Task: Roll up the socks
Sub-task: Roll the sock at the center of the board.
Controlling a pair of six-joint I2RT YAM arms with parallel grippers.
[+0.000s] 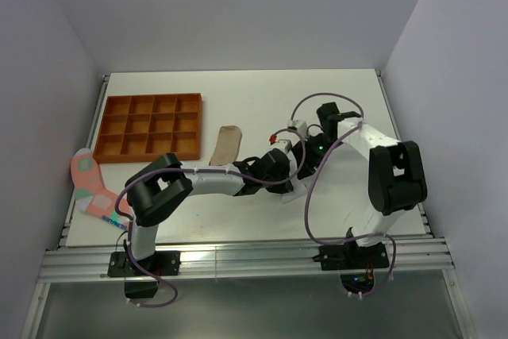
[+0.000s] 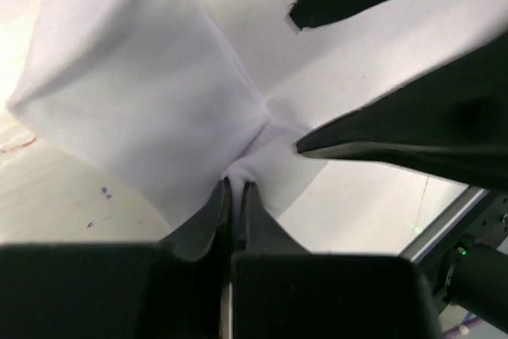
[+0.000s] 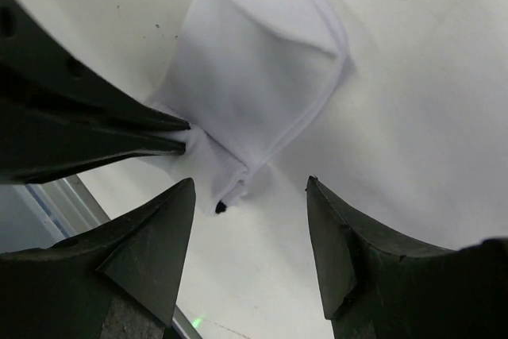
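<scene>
Red sock (image 1: 94,184) lies flat at the near-left edge of the tabletop (image 1: 333,93), partly past the rim, well apart from both arms. Untouched, not rolled.

Mid-tabletop: both arms meet over one spot. Left claw (image 2: 234,192) is fully closed, pinching a corner of the white sock (image 3: 254,77); fabric puckers into the pinch and spreads away in loose folds. Right claw (image 3: 250,186) is wide open with nothing in it, its fingers straddling the sock end just beside the left claw's pinch point, not touching fabric as far as I can tell. The sock looks bunched or folded over once, not a tight roll. The top view hides part of it under the two wrists.

Further out: beige sock (image 1: 228,144) flat on the tabletop, just left of the arms' meeting point, not rolled. Beyond it, at far left, is the orange tray (image 1: 151,125), with no sock visible in its compartments.

Step, my read: early in rolling the white sock, with the left side anchoring one end and the right side about to take the fabric. Next move likely needs the right claw to close on the free edge near the pinch as the left lets go, then turn it over onto the sock body. Risk: thin fabric slipping out, or the fold flopping open. The other two socks are left to do.
</scene>
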